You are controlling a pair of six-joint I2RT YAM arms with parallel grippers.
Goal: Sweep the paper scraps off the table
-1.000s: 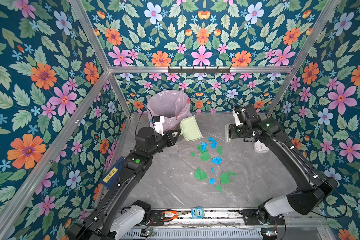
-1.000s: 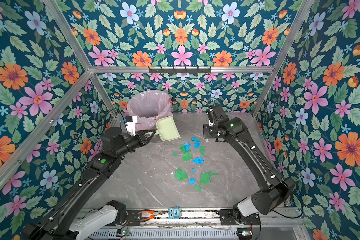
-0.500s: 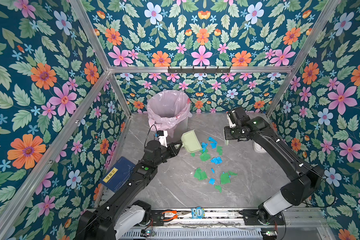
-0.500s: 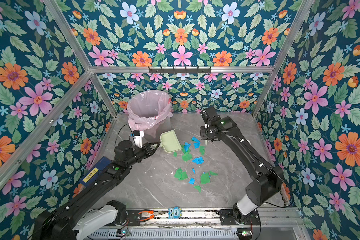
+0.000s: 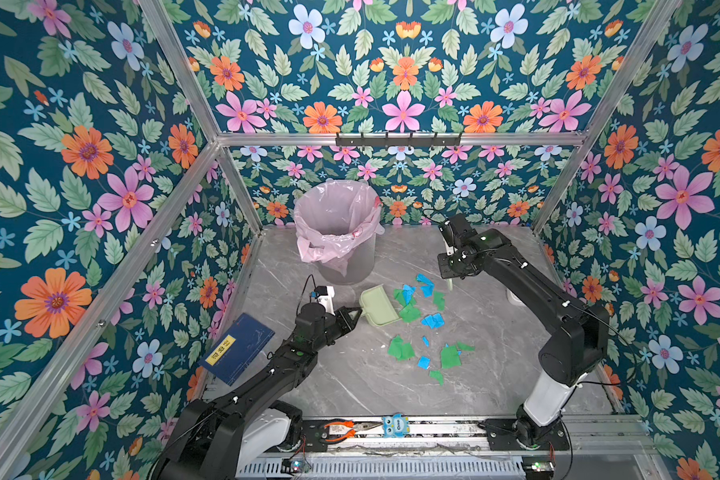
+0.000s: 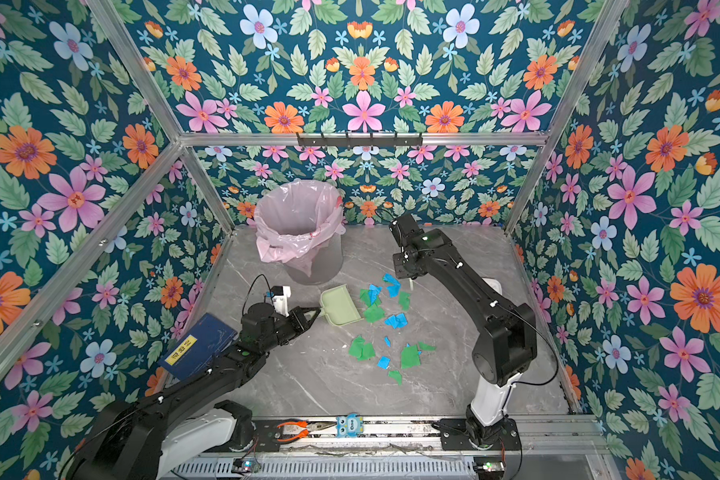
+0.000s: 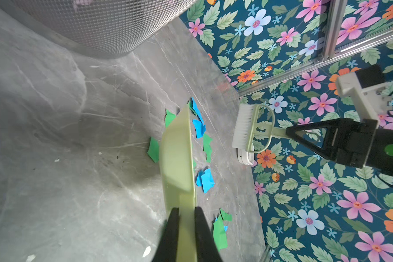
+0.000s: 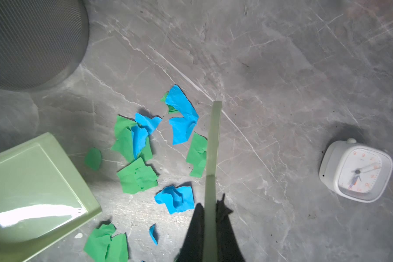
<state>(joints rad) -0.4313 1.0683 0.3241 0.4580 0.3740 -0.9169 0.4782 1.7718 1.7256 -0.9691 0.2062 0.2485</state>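
Several green and blue paper scraps lie in two loose groups mid-table, also visible in the right wrist view. My left gripper is shut on the handle of a pale green dustpan, which is held above the table with its mouth not touching the scraps. My right gripper is shut on the handle of a pale green brush with white bristles. The brush hangs bristles-down just past the far side of the upper group, opposite the dustpan.
A mesh bin with a pink bag stands at the back, close behind the dustpan. A blue book leans at the left edge. A white clock sits right of the brush. Orange pliers lie on the front rail.
The left arm has brought the dustpan away from the bin and down toward the scraps, still above the table. The right arm has carried the brush leftward and lower, close to the scraps.
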